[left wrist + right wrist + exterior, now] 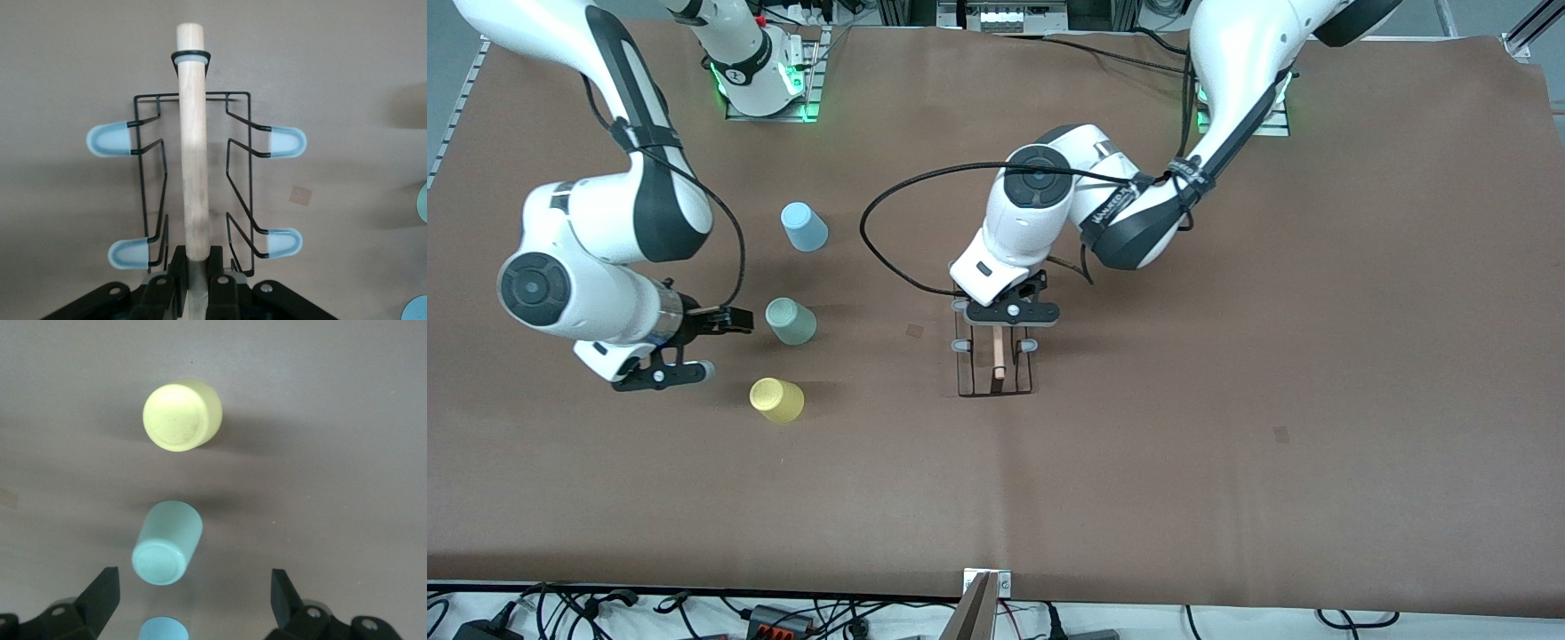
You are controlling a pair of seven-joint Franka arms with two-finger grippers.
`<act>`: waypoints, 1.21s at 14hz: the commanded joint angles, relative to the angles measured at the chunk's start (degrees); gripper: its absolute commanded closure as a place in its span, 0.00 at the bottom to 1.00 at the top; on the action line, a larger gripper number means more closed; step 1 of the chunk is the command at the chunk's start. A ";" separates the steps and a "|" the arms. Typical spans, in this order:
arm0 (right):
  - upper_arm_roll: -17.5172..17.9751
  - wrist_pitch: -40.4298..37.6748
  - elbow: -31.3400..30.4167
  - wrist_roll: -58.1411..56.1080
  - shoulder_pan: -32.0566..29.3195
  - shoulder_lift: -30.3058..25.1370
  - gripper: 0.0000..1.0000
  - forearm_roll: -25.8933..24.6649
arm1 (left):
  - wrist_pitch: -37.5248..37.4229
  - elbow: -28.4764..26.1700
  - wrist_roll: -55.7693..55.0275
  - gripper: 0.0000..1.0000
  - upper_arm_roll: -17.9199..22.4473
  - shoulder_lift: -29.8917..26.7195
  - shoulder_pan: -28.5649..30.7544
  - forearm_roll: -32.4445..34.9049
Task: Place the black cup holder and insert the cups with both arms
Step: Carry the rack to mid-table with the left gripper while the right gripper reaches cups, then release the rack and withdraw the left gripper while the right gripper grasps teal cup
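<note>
A: Holding the holder (pixel 994 363) by its wooden rod (pixel 194 153), the left gripper (pixel 997 342) is clamped tight on the rod's end. In the left wrist view the fingers (pixel 175 279) pinch the rod from both sides, and four light-blue-tipped pegs show on the wire frame.

B: Where is the holder?

A: At mid-table, under the left gripper. Whether its base rests on the table (pixel 1227 400) or hangs just above it cannot be told.

B: And the right gripper?

A: The right gripper (pixel 694 342) has its jaws spread wide and holds nothing. It is moving beside the green cup (pixel 791 321), toward the right arm's end of the table.

B: Cup positions?

A: Three cups stand mouth-down in a row, apart from one another. The blue cup (pixel 804 226) is farthest from the front camera, the green cup is in the middle, and the yellow cup (pixel 776 400) is nearest. All are well apart from the holder.

B: Step in hand?

A: Judged as the first: placing the holder. No cup is on a peg.

B: Next move?

A: Probably seat the holder flat and release the rod. The right gripper then likely closes on a cup.
</note>
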 commanded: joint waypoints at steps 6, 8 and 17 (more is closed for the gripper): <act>-0.04 0.29 0.41 0.81 0.97 4.56 0.00 4.83 | 1.23 3.48 -2.31 0.55 3.82 1.93 -4.33 1.18; -0.04 0.72 -0.90 1.16 2.20 5.70 0.00 4.92 | -1.39 4.36 -1.96 0.36 3.82 -0.26 -2.84 0.91; -0.47 0.91 -3.54 3.71 3.96 8.00 0.00 3.86 | -21.69 4.02 11.74 0.00 2.59 -18.10 19.72 0.65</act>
